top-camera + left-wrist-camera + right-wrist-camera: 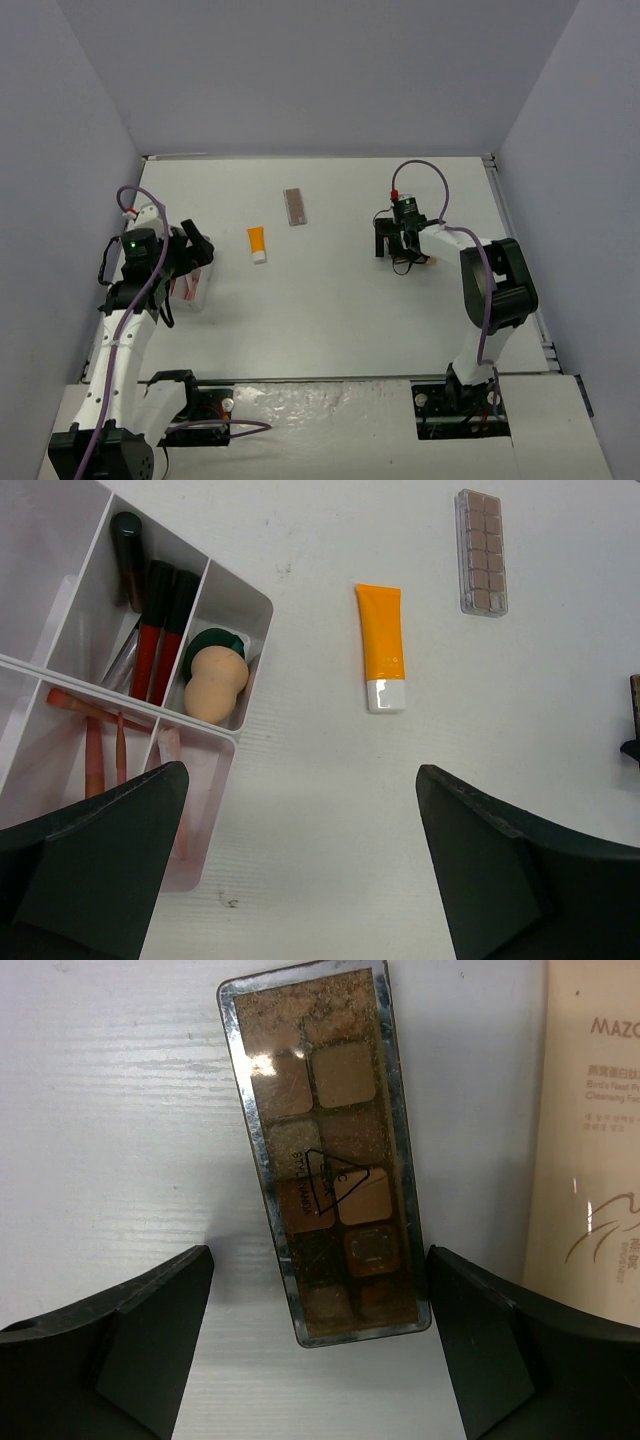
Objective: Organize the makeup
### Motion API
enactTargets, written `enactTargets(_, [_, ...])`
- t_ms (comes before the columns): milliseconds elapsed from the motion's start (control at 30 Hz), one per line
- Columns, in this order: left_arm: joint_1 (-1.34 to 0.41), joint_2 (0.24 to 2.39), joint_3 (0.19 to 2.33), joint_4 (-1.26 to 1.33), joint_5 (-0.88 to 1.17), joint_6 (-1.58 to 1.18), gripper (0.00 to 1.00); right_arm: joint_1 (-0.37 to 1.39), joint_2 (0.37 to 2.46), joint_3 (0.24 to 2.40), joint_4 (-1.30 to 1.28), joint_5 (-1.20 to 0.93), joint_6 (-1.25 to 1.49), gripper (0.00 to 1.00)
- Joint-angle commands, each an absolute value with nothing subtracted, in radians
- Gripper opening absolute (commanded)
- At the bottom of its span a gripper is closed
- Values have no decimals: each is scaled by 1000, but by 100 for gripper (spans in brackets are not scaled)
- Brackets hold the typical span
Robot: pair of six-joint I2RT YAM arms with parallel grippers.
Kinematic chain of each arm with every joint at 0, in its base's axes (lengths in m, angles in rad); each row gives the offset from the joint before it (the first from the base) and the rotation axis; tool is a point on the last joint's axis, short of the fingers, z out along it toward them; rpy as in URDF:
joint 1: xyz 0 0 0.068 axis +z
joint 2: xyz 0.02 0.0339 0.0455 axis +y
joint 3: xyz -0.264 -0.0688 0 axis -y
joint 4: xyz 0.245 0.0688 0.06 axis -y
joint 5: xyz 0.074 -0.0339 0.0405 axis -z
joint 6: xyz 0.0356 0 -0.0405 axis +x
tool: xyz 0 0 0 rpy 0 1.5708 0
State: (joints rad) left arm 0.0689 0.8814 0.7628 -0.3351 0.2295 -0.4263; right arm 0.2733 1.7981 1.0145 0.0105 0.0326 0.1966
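right pincer (318, 1260) is spread either side of an eyeshadow palette (320, 1150) on the desk (100, 1110), left pincer (302, 780) spread too, near the box (256, 602)

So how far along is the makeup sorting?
Done: sticks, beige sponge and green disc sit in the organizer box. In hand: nothing gripped; the open right gripper straddles one eyeshadow palette. Remaining: that palette, the beige tube beside it, the orange tube and the second palette.
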Motion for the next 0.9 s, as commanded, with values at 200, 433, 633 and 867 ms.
enactTargets(200, [58, 905, 830, -256, 337, -464, 97, 288, 1765, 992, 33, -24, 195, 46])
enactTargets(433, [-52, 914, 859, -247, 417, -546, 97, 464, 1639, 926, 117, -3, 206, 20])
enactTargets(633, [-210, 913, 890, -223, 390, -645, 97, 684, 1462, 822, 339, 3, 236, 9])
enactTargets(867, [-338, 936, 911, -214, 359, -712, 97, 926, 1341, 754, 552, 55, 194, 8])
